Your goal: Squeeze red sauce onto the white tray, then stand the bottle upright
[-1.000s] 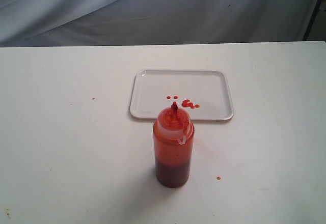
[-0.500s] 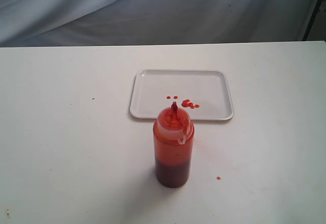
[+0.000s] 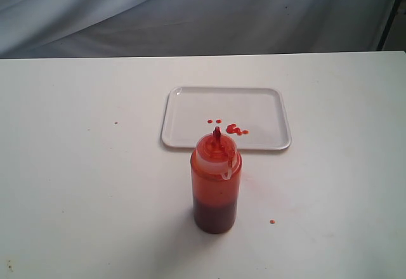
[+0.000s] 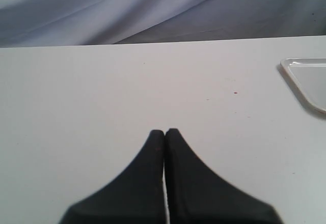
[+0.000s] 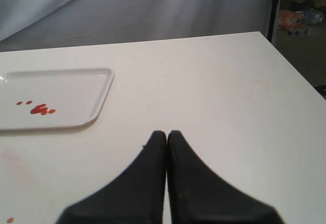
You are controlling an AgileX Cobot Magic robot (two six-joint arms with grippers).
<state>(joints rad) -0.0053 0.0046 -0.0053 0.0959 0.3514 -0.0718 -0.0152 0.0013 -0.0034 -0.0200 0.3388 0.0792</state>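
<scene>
Your white table (image 3: 76, 184) bears the white tray (image 3: 254, 104) mid-frame, the bottle (image 3: 216, 193) upright below it, a red drop (image 3: 272, 221) lower right.

On worktop (image 3: 82, 165): bottle (image 3: 216, 193) upright, just before tray (image 3: 190, 108). On tray, toward near edge: sauce drops (image 3: 233, 129). Right of bottle, on worktop: stray drop (image 3: 272, 221).

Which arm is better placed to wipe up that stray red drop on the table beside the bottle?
Right, probably: the stray drop lies on the right side of the bottle, and only the right wrist view shows it.
</scene>
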